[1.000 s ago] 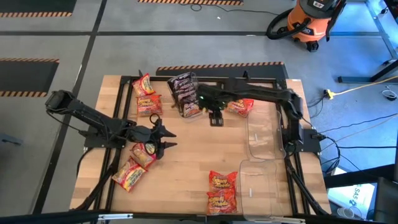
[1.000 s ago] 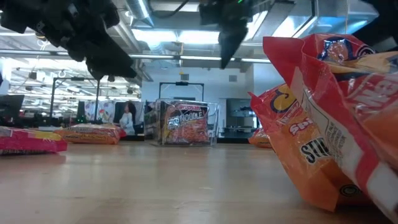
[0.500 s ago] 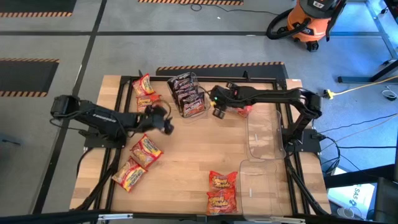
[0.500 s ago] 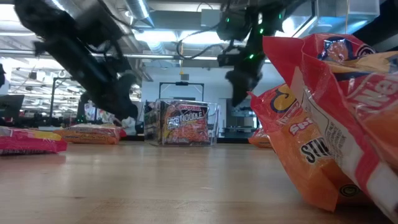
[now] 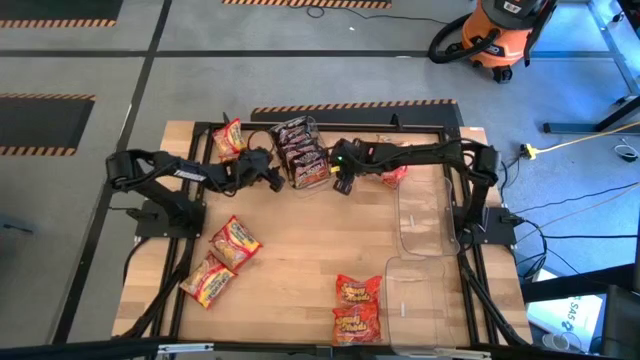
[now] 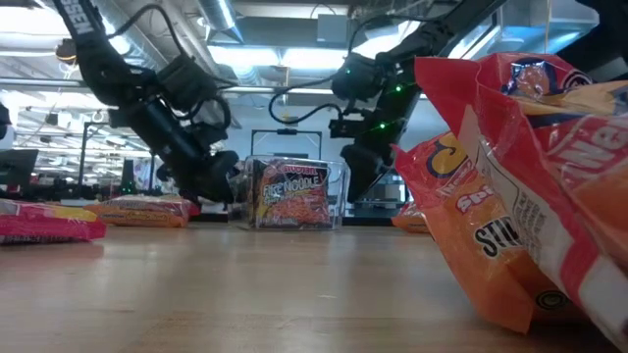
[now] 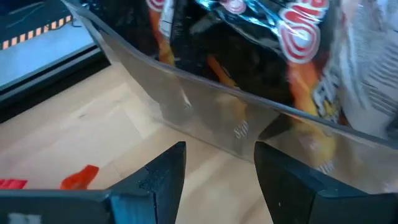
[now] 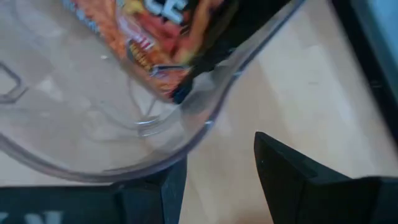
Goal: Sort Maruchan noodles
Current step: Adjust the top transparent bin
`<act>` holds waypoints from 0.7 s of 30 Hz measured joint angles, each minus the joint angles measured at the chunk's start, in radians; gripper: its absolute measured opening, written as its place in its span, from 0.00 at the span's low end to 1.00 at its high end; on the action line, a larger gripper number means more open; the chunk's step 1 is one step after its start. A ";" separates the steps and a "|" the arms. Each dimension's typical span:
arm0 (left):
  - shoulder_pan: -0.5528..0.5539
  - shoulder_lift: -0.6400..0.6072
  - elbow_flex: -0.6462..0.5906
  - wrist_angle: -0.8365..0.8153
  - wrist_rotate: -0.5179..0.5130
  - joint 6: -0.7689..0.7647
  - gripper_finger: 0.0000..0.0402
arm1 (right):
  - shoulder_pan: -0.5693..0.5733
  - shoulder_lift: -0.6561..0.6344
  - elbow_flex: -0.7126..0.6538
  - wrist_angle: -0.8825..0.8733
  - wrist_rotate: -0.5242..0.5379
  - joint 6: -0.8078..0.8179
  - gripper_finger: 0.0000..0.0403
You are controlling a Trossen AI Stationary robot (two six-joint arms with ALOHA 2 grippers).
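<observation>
A clear bin holding dark Maruchan noodle packets stands at the table's far middle. My left gripper is open, just left of the bin, and its fingers point at the bin's clear wall. My right gripper is open at the bin's right near corner, pointing steeply down. Red-orange and yellow-orange packets lie flat on the wood: two far left, two near left, two near the front, one behind my right arm. My left gripper stands close before the bin's left wall; I cannot tell whether its fingertips touch it. My right gripper has one finger right under the bin's rounded corner and the other out over bare wood; whether that finger touches the bin I cannot tell.
Two empty clear bins stand along the right side. In the low view, orange packets fill the right foreground and others lie at the left. Bare wood lies in the table's middle.
My left gripper has swung from the packets at the table's left toward the far edge, sinking to the bin's left side. My right gripper has come down from high above to table height beside the bin's right corner, tipping more steeply down. The packets have not moved.
</observation>
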 joint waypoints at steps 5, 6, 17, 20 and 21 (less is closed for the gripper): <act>0.042 0.028 0.000 0.065 0.000 0.005 0.46 | 0.004 0.001 0.000 0.007 -0.082 0.004 0.41; 0.049 0.031 0.000 0.076 0.000 0.005 0.46 | 0.006 0.001 0.000 0.011 -0.085 0.003 0.41; 0.140 0.044 0.000 0.166 0.033 0.080 0.46 | 0.037 0.004 -0.001 0.090 -0.149 -0.006 0.41; 0.172 0.044 0.000 0.186 0.077 0.081 0.46 | 0.038 0.009 -0.002 0.103 -0.161 -0.012 0.41; 0.184 0.044 0.000 0.194 0.098 0.080 0.46 | 0.038 0.009 -0.002 0.107 -0.163 -0.021 0.41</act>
